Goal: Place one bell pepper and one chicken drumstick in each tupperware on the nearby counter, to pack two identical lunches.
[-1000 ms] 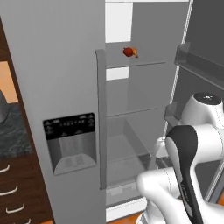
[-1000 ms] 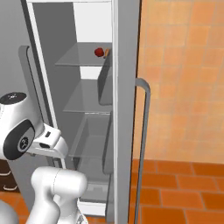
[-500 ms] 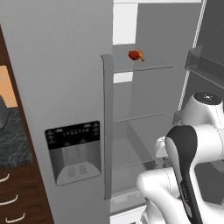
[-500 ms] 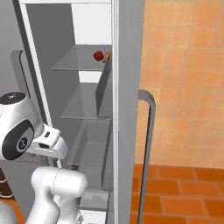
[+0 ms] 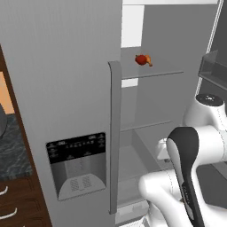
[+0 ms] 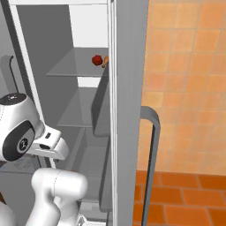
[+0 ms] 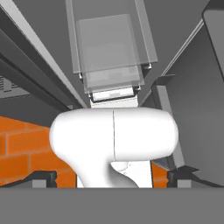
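A red bell pepper [image 5: 141, 59] sits on the upper glass shelf inside the open fridge, with an orange-brown chicken drumstick [image 5: 149, 61] touching its right side. From the right base the bell pepper [image 6: 97, 60] and the drumstick [image 6: 105, 62] show on the same shelf. My gripper [image 7: 113, 178] points down past my own body towards the fridge's lower drawers, well below that shelf, open and with nothing between its fingertips [image 7: 44, 177]. A strip of the dark marbled counter [image 5: 9, 144] shows at the far left. The tupperware is out of view.
The grey fridge door with its dispenser panel [image 5: 77, 162] and tall handle [image 5: 114, 133] stands left of the opening. The other door with its handle [image 6: 151, 159] stands open on the right before an orange tiled wall [image 6: 185, 88]. Clear drawers [image 7: 109, 48] lie low in the fridge.
The whole picture has shifted: the base has driven, and the fridge stands larger and further right in the left view. The arm holds its folded pose, gripper still open.
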Available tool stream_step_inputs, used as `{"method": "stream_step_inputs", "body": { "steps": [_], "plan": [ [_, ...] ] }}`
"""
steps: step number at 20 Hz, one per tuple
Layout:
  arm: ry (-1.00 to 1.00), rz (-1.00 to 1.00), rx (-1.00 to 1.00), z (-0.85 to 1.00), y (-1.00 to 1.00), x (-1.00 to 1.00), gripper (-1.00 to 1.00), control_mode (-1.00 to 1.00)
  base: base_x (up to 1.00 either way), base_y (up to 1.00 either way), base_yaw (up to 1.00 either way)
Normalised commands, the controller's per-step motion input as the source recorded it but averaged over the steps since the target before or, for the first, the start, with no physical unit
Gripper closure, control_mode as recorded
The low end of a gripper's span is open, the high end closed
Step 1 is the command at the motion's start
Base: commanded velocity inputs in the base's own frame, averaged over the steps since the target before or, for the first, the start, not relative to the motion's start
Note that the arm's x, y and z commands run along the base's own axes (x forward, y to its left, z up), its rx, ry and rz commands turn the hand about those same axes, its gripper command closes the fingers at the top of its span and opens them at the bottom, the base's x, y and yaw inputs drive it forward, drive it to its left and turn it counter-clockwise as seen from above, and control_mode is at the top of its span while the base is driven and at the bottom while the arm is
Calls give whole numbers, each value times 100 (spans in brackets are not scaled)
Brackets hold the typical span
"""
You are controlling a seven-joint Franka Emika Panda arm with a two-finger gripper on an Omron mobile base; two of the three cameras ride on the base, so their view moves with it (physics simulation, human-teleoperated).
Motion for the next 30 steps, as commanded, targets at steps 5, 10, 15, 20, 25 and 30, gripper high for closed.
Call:
{"method": "stream_step_inputs", "body": {
  "steps": [5,10,15,20,25,30],
  "plan": [
    [0,0,0,0,0,0,-100,100,-3,0,1],
    [-53,7,-8,79,-2,-4,-100,-100,0,0,0],
    [-63,4,-5,90,-6,5,-100,-100,0,0,0],
    [-53,6,-1,100,0,10,-100,-100,0,0,0],
    [-32,4,4,100,-6,53,-100,-100,0,0,0],
    [-3,10,3,95,0,96,-100,-100,0,0,0]
  ]
}}
